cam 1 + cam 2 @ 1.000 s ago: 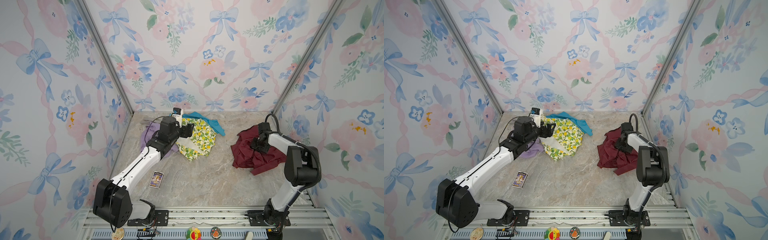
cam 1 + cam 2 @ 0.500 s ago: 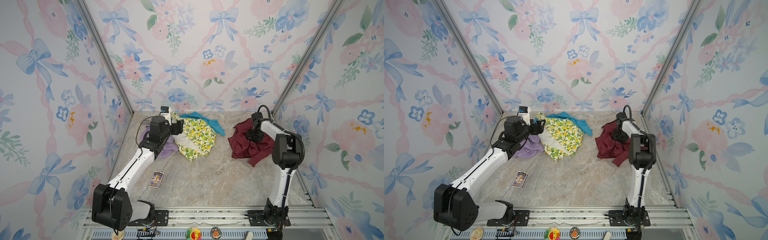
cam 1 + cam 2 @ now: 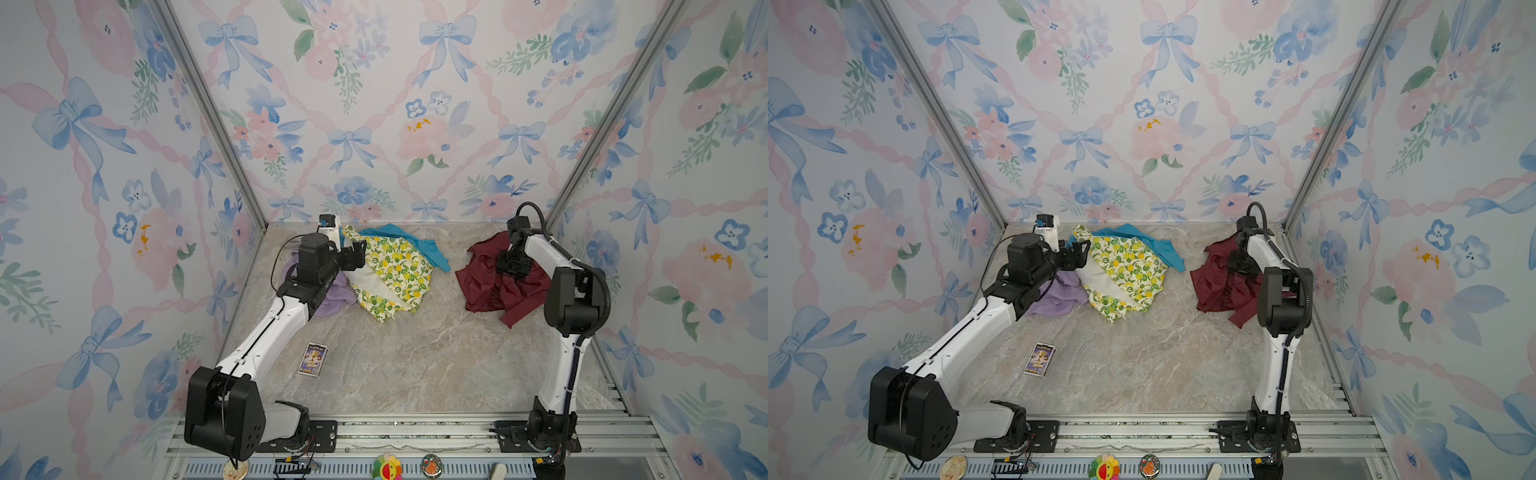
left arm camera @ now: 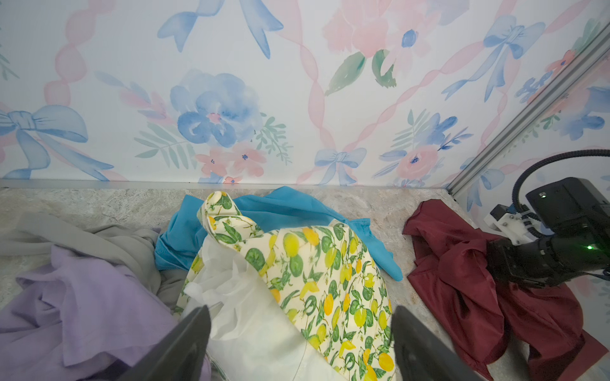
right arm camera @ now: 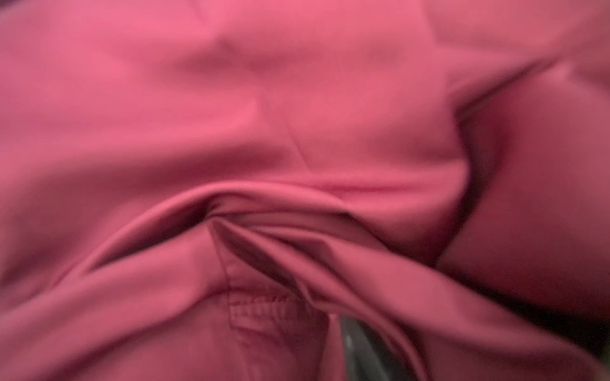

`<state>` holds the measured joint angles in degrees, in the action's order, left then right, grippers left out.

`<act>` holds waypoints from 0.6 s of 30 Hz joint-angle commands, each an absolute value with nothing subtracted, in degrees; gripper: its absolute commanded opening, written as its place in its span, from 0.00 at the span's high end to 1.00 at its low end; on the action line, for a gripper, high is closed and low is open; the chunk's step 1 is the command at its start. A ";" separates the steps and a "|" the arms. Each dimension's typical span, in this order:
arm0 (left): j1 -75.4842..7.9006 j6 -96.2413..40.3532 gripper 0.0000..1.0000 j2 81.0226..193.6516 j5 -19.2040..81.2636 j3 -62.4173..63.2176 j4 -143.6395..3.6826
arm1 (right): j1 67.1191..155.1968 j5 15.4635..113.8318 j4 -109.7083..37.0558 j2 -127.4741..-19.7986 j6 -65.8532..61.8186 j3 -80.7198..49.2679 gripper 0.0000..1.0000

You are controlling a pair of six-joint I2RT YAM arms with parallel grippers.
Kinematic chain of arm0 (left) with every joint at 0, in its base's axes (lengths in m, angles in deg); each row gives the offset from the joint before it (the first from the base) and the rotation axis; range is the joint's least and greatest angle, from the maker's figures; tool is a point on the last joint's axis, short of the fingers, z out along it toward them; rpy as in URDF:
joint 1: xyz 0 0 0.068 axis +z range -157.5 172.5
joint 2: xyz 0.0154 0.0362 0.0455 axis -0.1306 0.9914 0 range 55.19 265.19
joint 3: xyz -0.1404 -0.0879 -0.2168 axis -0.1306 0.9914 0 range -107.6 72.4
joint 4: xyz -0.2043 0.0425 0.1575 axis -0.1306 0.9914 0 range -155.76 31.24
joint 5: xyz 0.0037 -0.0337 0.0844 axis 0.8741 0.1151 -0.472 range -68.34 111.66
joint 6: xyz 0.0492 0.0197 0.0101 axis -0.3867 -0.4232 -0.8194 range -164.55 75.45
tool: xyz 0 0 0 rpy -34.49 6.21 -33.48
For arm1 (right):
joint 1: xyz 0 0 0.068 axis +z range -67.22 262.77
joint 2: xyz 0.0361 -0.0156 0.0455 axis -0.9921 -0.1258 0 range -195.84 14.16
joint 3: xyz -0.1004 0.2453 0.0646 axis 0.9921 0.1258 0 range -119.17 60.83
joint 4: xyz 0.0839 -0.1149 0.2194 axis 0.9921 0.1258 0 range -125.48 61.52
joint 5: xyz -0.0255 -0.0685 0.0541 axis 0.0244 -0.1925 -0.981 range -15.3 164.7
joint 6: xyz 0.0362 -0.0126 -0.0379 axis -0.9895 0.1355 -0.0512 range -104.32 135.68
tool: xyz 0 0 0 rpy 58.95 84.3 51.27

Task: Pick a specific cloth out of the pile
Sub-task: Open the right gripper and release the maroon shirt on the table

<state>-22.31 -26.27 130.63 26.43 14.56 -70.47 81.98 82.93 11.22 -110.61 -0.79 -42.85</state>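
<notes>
Pile [image 3: 390, 274]: four cloths | maroon cloth [image 3: 482, 286]: one | left tool [image 4: 300, 310] released | right tool [image 3: 513, 266] unclear

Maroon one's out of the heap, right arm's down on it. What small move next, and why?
Probably lift the right gripper straight up. The maroon cloth already lies on the table, apart from the pile. The wrist view is too blurred to show whether the jaws grip it, so rise slowly.
</notes>
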 commanded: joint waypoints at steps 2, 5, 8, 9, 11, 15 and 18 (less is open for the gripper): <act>-23.08 -26.22 0.12 131.35 25.91 15.80 -71.91 | 81.95 82.27 9.76 -102.48 0.32 -41.34 0.42; -24.30 -27.03 0.12 131.40 25.04 15.98 -71.93 | 82.16 82.48 9.89 -98.96 0.22 -40.60 0.37; -25.14 -27.69 0.12 130.93 24.16 16.30 -71.93 | 82.48 83.28 11.69 -96.93 0.61 -40.98 0.32; -25.35 -28.02 0.12 130.72 23.47 16.41 -71.91 | 82.68 83.39 11.80 -96.07 0.65 -40.96 0.31; -26.00 -28.79 0.12 130.05 22.02 16.93 -72.20 | 83.33 84.19 11.79 -93.85 0.79 -40.47 0.28; -27.54 -29.94 0.11 128.81 19.16 18.04 -73.08 | 85.09 85.32 11.72 -88.80 1.33 -40.34 0.17; -28.90 -30.05 0.06 127.79 16.09 19.34 -74.25 | 87.41 86.69 11.08 -83.72 2.65 -39.12 0.06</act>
